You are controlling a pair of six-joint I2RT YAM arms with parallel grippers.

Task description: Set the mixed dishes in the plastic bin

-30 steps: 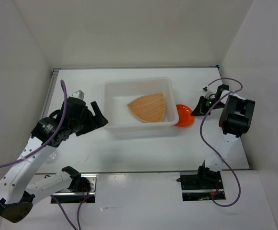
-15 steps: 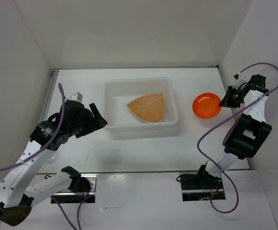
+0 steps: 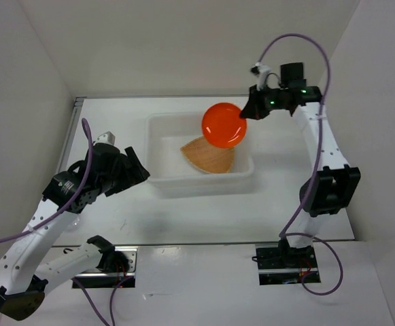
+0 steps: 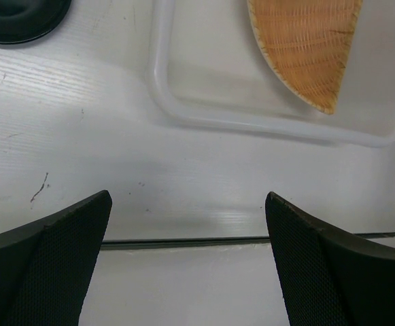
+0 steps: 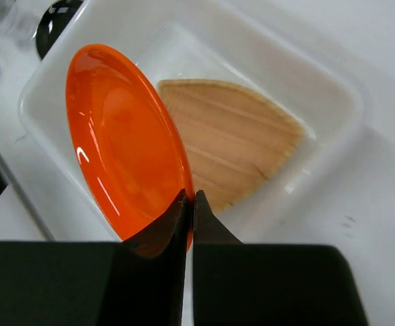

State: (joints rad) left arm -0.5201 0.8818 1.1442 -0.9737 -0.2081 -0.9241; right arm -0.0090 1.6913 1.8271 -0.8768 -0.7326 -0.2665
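One orange plate (image 3: 224, 125) hangs tilted above the single plastic bin (image 3: 183, 183), its rim nipped in the right pincer (image 3: 246, 114), whose arm reaches high and inward. One woven dish (image 3: 205, 157) lies flat inside the bin. The left arm is bent, its pincer (image 4: 187, 198) spread wide and empty over the desk (image 3: 204, 217) by the bin's left end, near one black plate (image 4: 17, 17).

White links (image 3: 43, 219), black joints (image 3: 334, 191), purple cables (image 3: 296, 37) — black mesh-textured pincer fingers (image 4: 47, 272)
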